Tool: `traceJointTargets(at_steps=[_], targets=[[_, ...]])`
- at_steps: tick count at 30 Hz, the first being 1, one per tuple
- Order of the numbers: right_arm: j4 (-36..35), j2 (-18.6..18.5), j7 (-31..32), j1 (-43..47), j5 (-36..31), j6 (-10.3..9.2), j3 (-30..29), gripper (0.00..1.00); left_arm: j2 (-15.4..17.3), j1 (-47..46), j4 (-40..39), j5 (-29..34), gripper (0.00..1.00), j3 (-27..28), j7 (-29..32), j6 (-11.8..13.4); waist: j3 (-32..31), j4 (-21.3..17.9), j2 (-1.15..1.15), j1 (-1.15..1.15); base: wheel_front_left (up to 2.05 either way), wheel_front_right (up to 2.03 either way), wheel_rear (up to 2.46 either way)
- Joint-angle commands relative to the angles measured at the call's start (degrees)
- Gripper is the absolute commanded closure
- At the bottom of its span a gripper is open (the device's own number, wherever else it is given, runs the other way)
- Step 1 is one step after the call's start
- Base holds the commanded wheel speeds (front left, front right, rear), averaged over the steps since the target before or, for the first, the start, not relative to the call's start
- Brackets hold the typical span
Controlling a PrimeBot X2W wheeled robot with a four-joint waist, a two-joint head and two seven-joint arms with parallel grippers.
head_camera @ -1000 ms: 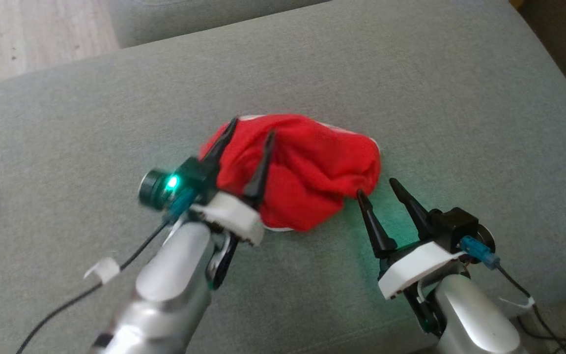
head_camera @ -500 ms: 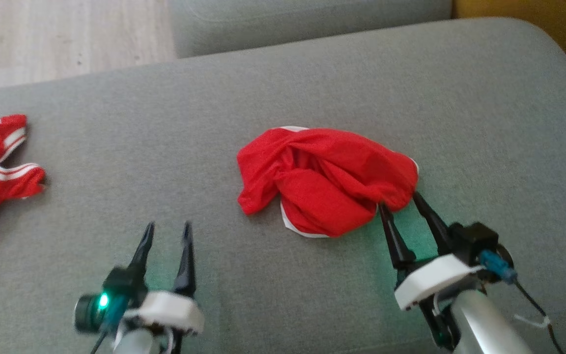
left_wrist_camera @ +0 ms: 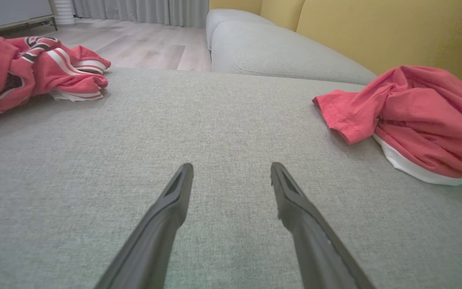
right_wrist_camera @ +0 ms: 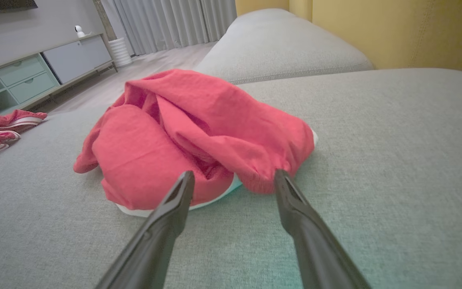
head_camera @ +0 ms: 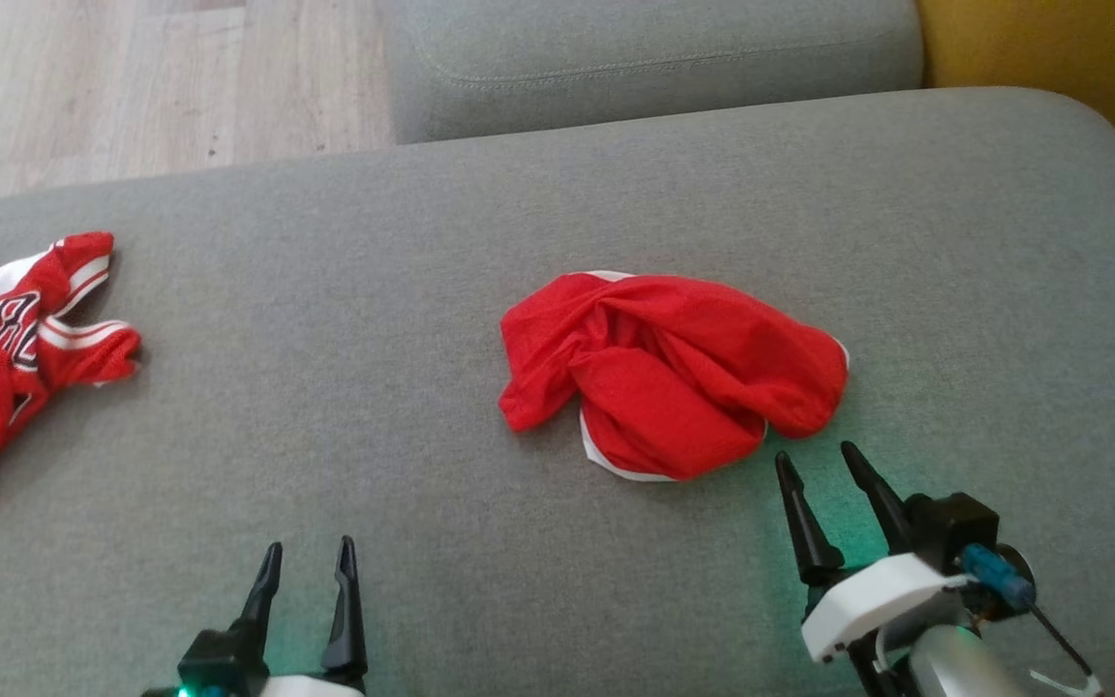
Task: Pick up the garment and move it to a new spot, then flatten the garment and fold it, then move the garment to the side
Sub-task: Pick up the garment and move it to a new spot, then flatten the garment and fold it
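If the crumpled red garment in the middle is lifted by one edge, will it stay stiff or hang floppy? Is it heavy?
Probably floppy: the red garment lies in soft, bunched folds, so it would likely droop and unfurl. Likely light: the cloth looks thin. A push would probably bunch it further on the woven grey cushion.

The garment (head_camera: 674, 373) is plain red, with a thin white edge showing under it. The cushion (head_camera: 374, 407) is grey woven cloth without any pattern. The jersey (head_camera: 25, 339) is red too, with white stripes and black-and-white figures. The floor (head_camera: 132, 77) is pale wood in planks. The backrest (head_camera: 1051, 58) is mustard yellow. The right gripper (head_camera: 817, 453) has black fingers and a white base, and a green glow lies on the grey cloth beside it.
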Motion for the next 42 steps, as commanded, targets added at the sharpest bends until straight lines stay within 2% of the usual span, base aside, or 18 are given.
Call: traceJointTargets(at_steps=[1,8,14,20,26,27,28,29,32,36,42], targets=[[-0.71,0.43,-0.22,-1.55,-0.02,0.20,0.41,0.00,-0.05,-2.47,-1.73,0.68,0.00,1.70,-0.54,-0.42,0.47,0.47,-0.01,0.01,0.00,0.00,0.00],[1.52,0.43,-0.22,-5.37,1.60,0.20,-2.51,0.00,-0.08,-4.47,-2.13,0.01,0.00,-0.22,-0.54,-0.47,3.09,1.97,-0.01,0.01,0.00,0.00,0.00],[4.55,0.43,-0.22,-12.92,1.67,0.20,-9.94,0.00,-0.08,-6.40,-2.22,-0.11,0.00,-2.20,-0.54,-0.21,7.05,4.09,-0.01,0.01,0.00,0.00,0.00],[13.26,0.43,-0.22,-18.78,-1.23,0.20,-16.53,0.00,-0.09,-8.16,-1.60,-0.19,0.00,-3.58,-0.54,-0.28,9.97,6.28,-0.01,0.01,0.00,0.00,0.00],[23.52,0.43,-0.18,-21.32,-1.86,0.20,-16.92,0.00,-0.09,-8.82,-1.46,-0.63,0.00,-4.34,-0.54,0.03,11.06,7.52,-0.01,0.01,0.00,0.00,0.00],[24.62,0.43,-0.19,-21.56,-1.49,0.20,-16.48,0.12,-0.09,-8.87,-1.50,-0.70,0.00,-4.40,-0.54,0.10,11.14,7.60,-0.01,0.01,0.00,0.00,0.00],[25.43,0.43,-0.19,-21.72,-1.11,0.20,-16.06,0.65,-0.09,-8.94,-1.52,-0.75,0.00,-4.45,-0.54,0.15,11.19,7.63,-0.01,0.01,0.00,0.00,0.00],[25.78,0.43,-0.20,-21.85,-0.64,0.20,-15.72,1.00,-0.09,-9.00,-1.51,-0.82,0.00,-4.50,-0.54,0.21,11.20,7.64,-0.01,0.01,0.00,0.00,0.00],[23.37,0.43,-0.20,-21.58,0.21,0.20,-15.77,1.00,-0.09,-9.25,-1.69,-1.28,0.00,-4.62,-0.54,0.39,11.02,7.63,-0.01,0.01,0.00,0.00,0.00],[14.59,-0.49,-0.21,-21.76,-1.12,0.20,-17.24,1.00,-0.09,-9.40,-2.09,-2.07,0.00,-5.15,-0.54,0.48,10.14,8.14,-0.01,0.01,0.00,0.00,0.00],[1.37,-3.34,-0.21,-29.81,-2.86,0.20,-14.22,1.00,-0.09,-9.08,-2.12,-3.69,0.00,-6.87,-0.54,0.73,7.57,11.17,-0.01,0.01,0.00,0.00,0.00]])
